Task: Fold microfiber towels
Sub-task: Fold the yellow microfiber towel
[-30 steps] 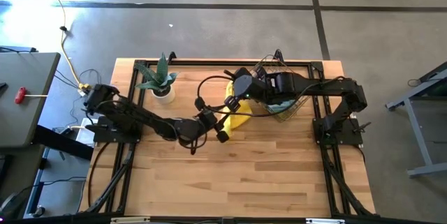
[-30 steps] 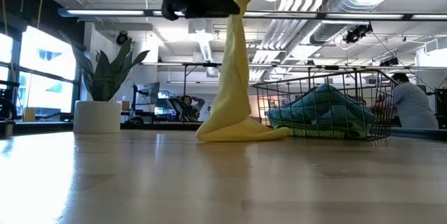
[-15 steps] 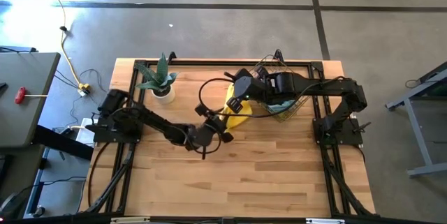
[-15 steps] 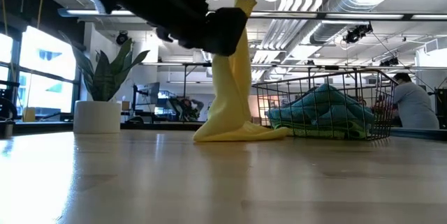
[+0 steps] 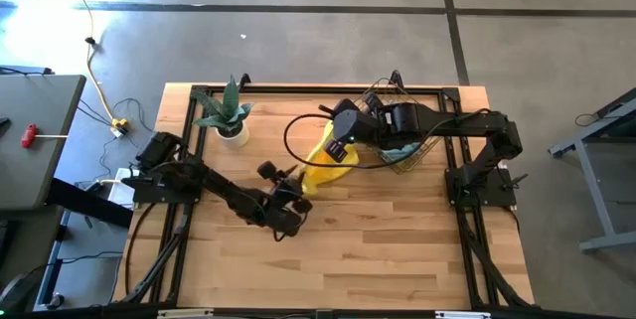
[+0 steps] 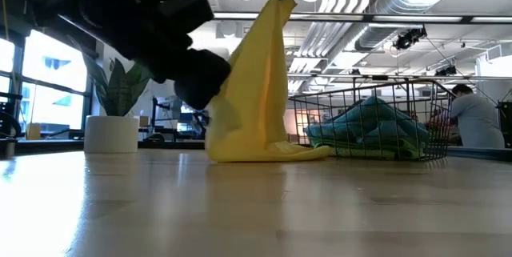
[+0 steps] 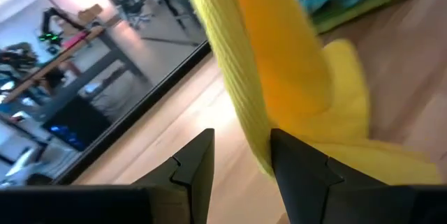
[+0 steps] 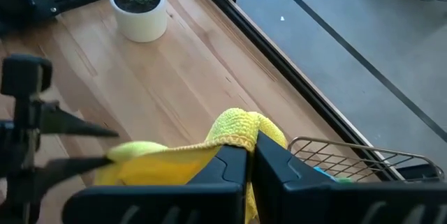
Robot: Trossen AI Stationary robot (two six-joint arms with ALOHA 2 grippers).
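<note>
A yellow towel (image 5: 320, 160) hangs from my right gripper (image 8: 250, 155), which is shut on it high above the table's far middle. The towel's lower end (image 6: 264, 151) lies bunched on the wood. My left gripper (image 7: 241, 160) stands open and low beside the towel's left side (image 6: 220, 105), its fingers nearly level. The hanging cloth is spread out toward it. More towels, teal and green (image 6: 370, 129), lie heaped in the wire basket (image 5: 409, 128). My right gripper pinches the yellow towel's top edge (image 8: 236, 139) between its two fingers, slanting down from the table's right. The towel hangs below them with its lower end on the table. My left gripper has one finger (image 7: 297, 165) against the towel's hanging side edge (image 7: 255, 137), coming nearly level from the table's left; whether the other finger touches, I cannot tell.
A potted plant (image 5: 227, 115) stands at the far left of the table. The wire basket sits at the far right, close behind the right arm. Bare wood (image 5: 378, 249) stretches across the near half. A person (image 6: 472, 121) shows in the room beyond.
My left gripper has sunk toward the table, gone toward its left and near edges, and rolled. The yellow towel's hanging part has spread out toward the left with it, while its top has stayed in my right gripper.
</note>
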